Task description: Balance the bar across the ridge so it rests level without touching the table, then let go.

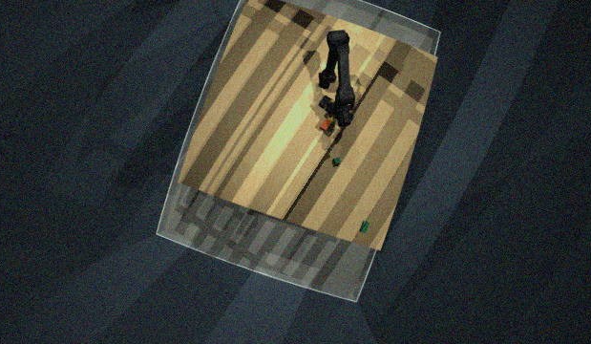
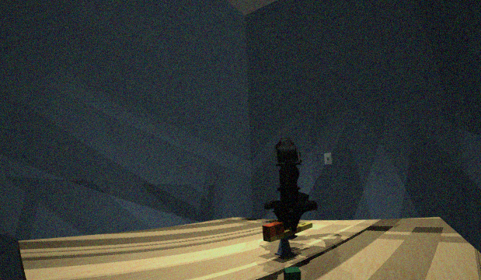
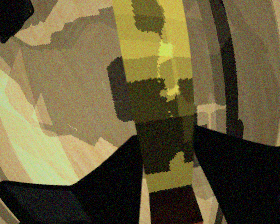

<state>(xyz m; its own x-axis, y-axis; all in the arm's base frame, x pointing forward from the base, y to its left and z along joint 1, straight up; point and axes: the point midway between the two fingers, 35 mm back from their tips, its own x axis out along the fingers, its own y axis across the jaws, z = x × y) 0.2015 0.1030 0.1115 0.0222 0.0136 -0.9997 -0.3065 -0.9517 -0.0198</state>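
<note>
Bar hanging over ridge, crosswise fit still to be judged

From the top, the gripper [image 1: 333, 115] [image 2: 290, 231] [image 3: 165, 136] is mostly covering the bar [image 1: 331, 118] [image 2: 305, 226] [image 3: 153, 50], its red end block [image 1: 326, 125] [image 2: 273, 232] [image 3: 175, 206] showing beside it.

In the exterior view, the blue ridge [image 2: 284, 249] is standing just under the bar; contact is unclear.

At the wrist, the fingers are clamping the bar, its long axis running between them; the ridge isn't showing clearly. Lowering is probably coming next.

A small green block [image 1: 336, 161] [image 2: 292, 273] sits on the bench [image 1: 257, 158] [image 2: 120, 253], right of centre from above; another green piece [image 1: 365, 226] lies toward the lower right. A pale wall plate [image 2: 328, 158] shows right of centre in the exterior view.
</note>
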